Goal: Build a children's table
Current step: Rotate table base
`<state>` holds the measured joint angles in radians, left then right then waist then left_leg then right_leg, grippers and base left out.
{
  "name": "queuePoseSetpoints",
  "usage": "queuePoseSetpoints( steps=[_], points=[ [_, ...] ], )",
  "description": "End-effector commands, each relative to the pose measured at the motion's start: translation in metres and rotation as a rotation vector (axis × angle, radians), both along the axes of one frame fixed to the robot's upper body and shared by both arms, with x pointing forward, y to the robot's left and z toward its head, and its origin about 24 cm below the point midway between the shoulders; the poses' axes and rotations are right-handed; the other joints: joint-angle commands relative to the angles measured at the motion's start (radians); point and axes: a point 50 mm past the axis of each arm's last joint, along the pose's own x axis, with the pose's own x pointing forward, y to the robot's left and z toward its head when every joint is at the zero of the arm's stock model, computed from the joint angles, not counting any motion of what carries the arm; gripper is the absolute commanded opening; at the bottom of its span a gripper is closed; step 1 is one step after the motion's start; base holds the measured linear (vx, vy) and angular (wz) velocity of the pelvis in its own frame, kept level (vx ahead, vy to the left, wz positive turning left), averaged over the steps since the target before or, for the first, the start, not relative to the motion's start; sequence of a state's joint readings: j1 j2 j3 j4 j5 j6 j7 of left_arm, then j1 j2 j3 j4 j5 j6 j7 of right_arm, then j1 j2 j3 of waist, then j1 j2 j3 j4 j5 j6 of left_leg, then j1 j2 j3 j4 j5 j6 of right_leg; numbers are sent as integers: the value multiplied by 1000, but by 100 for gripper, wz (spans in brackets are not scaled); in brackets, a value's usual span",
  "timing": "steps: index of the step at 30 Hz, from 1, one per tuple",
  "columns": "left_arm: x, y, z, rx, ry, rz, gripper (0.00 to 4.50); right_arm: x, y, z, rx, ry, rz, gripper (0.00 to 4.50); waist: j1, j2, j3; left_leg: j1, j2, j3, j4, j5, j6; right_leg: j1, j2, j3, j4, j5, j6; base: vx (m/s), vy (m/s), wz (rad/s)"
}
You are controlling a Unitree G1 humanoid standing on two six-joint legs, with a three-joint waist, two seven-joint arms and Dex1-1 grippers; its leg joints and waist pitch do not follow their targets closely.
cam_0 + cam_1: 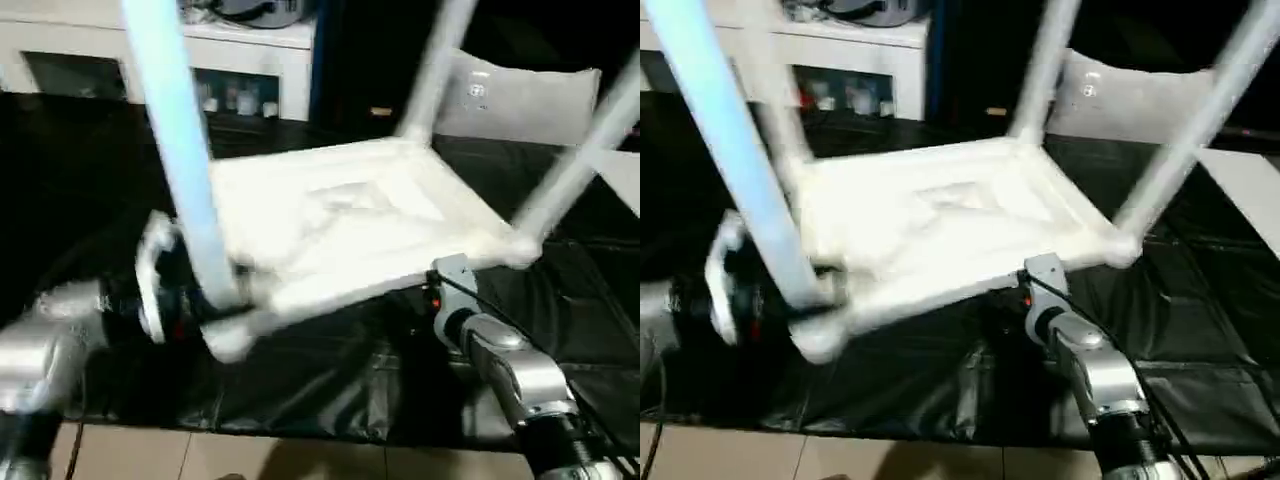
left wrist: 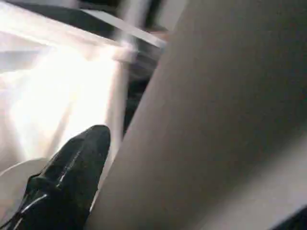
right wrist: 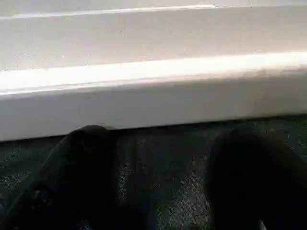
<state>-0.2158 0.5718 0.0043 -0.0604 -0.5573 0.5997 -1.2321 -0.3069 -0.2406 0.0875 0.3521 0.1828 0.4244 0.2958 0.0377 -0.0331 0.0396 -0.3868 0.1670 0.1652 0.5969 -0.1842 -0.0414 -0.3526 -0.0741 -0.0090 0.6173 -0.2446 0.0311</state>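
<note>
Black sheet (image 1: 330, 370) beneath upturned children's table (image 1: 340, 225).

Dim, motion-blurred views; glare whitens the table top (image 1: 340, 220) against dark surroundings.

Looked forward and down from the head at the upturned table top (image 1: 340, 225). Shared almost the whole scene. Sat close at each wrist, facing along the fingers (image 2: 72, 177).

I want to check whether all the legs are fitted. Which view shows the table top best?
The left eye view: the whole upturned table top with legs rising from its corners. The right eye view matches. The right wrist view shows just its edge, the left wrist view a blurred part.
</note>
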Motion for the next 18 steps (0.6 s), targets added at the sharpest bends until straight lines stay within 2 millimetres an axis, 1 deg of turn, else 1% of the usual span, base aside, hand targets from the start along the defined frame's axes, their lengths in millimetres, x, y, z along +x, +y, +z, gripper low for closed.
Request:
queuePoseSetpoints(
  steps=[1,2,3,4,5,6,7,8,9,11,12,13,14,15,16,17,18],
  points=[
    [-9,-28,-1,-39,-22,-92,447,9,14,9,14,-58,52,450,1,12,-44,27,53,-7,-88,-200,-37,15,-56,22,-57,-21,-252,0,0,0],
    [-11,-37,-1,-57,-35,-97,447,10,17,8,20,-58,64,450,1,8,-43,29,56,-5,-88,-219,-43,14,-58,24,-62,-61,-247,0,0,0],
    [-11,-46,-1,-79,-42,-99,447,11,20,8,20,-61,75,450,0,8,-43,30,55,-4,-87,-225,-46,12,-57,25,-64,-75,-243,0,0,0],
    [-11,-46,-1,-79,-42,-99,447,11,20,8,20,-61,75,450,-1,9,-43,30,56,-4,-88,-231,-49,12,-57,25,-63,-87,-239,0,0,0],
    [-11,-56,0,-98,-56,-106,447,13,25,9,22,-66,89,450,-4,3,-43,26,54,-5,-89,-230,-56,13,-53,26,-64,-103,-223,0,0,0],
    [-11,-58,0,-100,-59,-107,447,13,26,10,23,-67,92,450,-4,3,-43,26,54,-5,-89,-230,-56,13,-53,26,-64,-103,-223,0,0,0],
    [-11,-62,0,-104,-63,-109,447,14,27,10,26,-68,98,450,-5,-1,-44,25,53,-3,-85,-221,-55,12,-52,29,-65,-100,-210,0,0,0],
    [-11,-72,1,-123,-68,-119,447,15,32,11,25,-75,118,450,-3,-1,-45,23,53,-3,-84,-210,-52,12,-53,29,-64,-91,-207,0,0,0],
    [-11,-78,2,-131,-74,-123,447,16,33,11,24,-76,126,450,-1,-1,-48,21,52,-2,-80,-176,-47,13,-52,30,-60,-49,-206,0,0,0],
    [-12,-84,3,-141,-76,-133,447,17,35,12,24,-77,134,450,-1,2,-48,21,50,-1,-78,-149,-39,10,-45,29,-55,3,-210,0,0,0],
    [-15,-89,3,-149,-68,-152,447,18,37,12,26,-79,143,450,-2,0,-48,21,51,0,-78,-152,-37,11,-45,29,-55,8,-211,0,0,0],
    [-17,-94,2,-148,-71,-162,447,19,39,12,33,-80,150,450,-2,6,-48,19,51,-2,-78,-153,-40,12,-46,28,-54,10,-213,0,0,0],
    [-18,-99,2,-155,-68,-171,447,20,42,12,37,-81,160,450,-4,8,-49,20,51,-1,-77,-155,-42,11,-45,29,-54,15,-215,0,0,0],
    [-18,-103,2,-159,-67,-176,447,20,43,12,39,-81,167,450,-3,8,-50,22,51,-1,-75,-149,-44,12,-43,30,-53,33,-217,0,0,0],
    [-16,-111,2,-170,-80,-161,447,21,46,11,36,-83,177,450,-5,8,-50,20,52,-1,-75,-139,-44,13,-42,29,-52,59,-220,0,0,0],
    [-15,-112,2,-172,-85,-155,447,21,46,11,35,-84,178,450,-5,7,-50,22,52,0,-74,-140,-44,13,-40,30,-53,66,-221,0,0,0],
    [-13,-117,2,-176,-87,-151,447,22,48,11,39,-84,182,450,-4,6,-50,20,51,-1,-74,-144,-44,15,-42,30,-52,65,-222,0,0,0]
  ],
)
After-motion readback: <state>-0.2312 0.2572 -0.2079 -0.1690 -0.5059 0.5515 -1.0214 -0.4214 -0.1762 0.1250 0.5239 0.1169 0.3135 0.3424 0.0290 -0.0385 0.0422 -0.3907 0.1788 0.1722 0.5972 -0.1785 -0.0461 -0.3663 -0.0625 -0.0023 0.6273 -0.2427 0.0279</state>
